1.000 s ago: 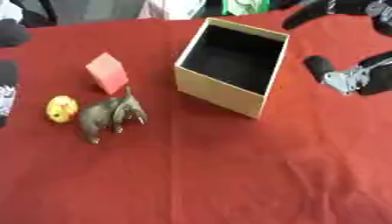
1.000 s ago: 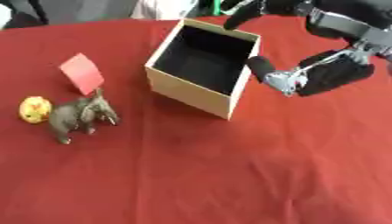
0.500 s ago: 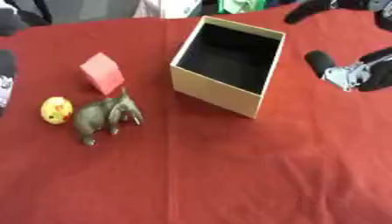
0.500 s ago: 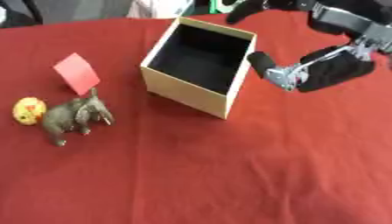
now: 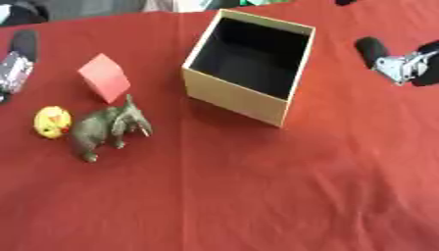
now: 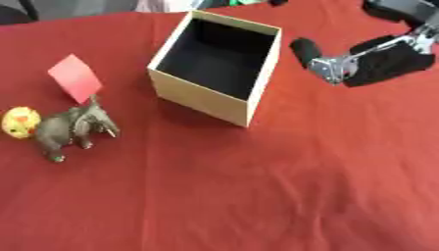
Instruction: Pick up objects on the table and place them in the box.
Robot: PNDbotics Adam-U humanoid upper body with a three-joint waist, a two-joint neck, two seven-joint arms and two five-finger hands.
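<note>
A tan box (image 5: 230,92) with a black inside stands open and empty at the upper middle of the red table. Left of it a red cube (image 5: 105,77) sits tilted on an edge. Just below the cube stands a grey-brown toy elephant (image 5: 108,128), and a small yellow round toy (image 5: 52,121) lies against its left side. My right hand (image 6: 383,62) hovers to the right of the box, apart from it, open and holding nothing. Only a part of my left hand (image 5: 17,60) shows at the left edge, above the yellow toy.
The red cloth (image 5: 257,196) covers the whole table, with bare room in front and to the right below my right hand. Dark shapes and a bit of green (image 5: 257,2) show past the far edge.
The whole picture has shifted slightly, so the head moved. My right hand has drifted a little to the right, away from the box. The objects have stayed in place.
</note>
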